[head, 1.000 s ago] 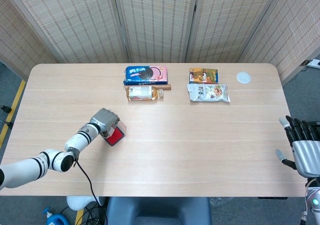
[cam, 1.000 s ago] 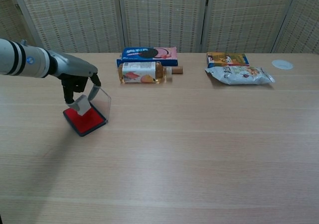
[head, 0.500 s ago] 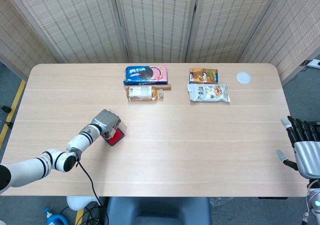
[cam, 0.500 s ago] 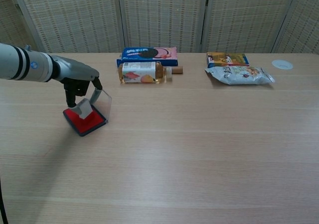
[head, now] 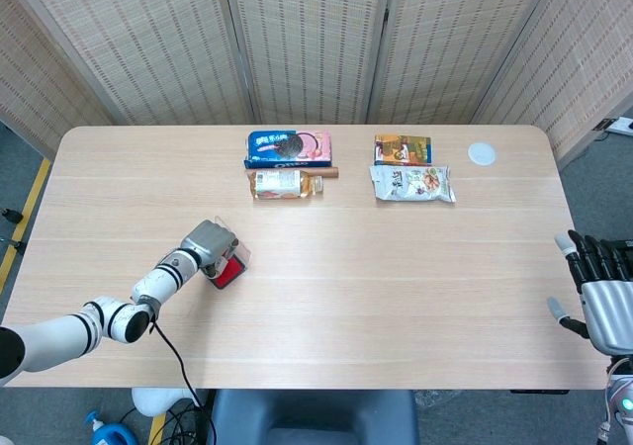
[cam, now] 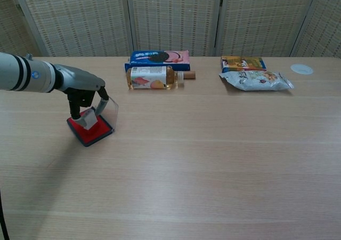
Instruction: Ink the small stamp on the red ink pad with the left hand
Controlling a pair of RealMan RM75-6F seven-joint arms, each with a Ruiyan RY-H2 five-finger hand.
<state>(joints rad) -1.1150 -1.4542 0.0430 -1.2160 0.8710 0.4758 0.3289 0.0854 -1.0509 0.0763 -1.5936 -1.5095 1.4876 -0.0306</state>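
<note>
The red ink pad (cam: 94, 132) lies open on the table at the left, its clear lid (cam: 110, 110) standing up on the right side. My left hand (cam: 80, 90) hangs over it and pinches the small pale stamp (cam: 88, 118), whose lower end touches the red surface. From the head view the left hand (head: 205, 243) covers most of the ink pad (head: 229, 274), and the stamp is partly hidden. My right hand (head: 603, 292) hangs beyond the table's right edge, fingers spread, holding nothing.
Along the far side lie a blue and pink biscuit box (cam: 159, 59), a bottle on its side (cam: 153, 78), a snack box (cam: 242, 63), a snack bag (cam: 254, 80) and a small white disc (cam: 302, 69). A black cable (head: 170, 356) trails off my left arm.
My left hand has lowered, bringing the stamp down from just above the pad onto the red surface. The right hand has not moved.
</note>
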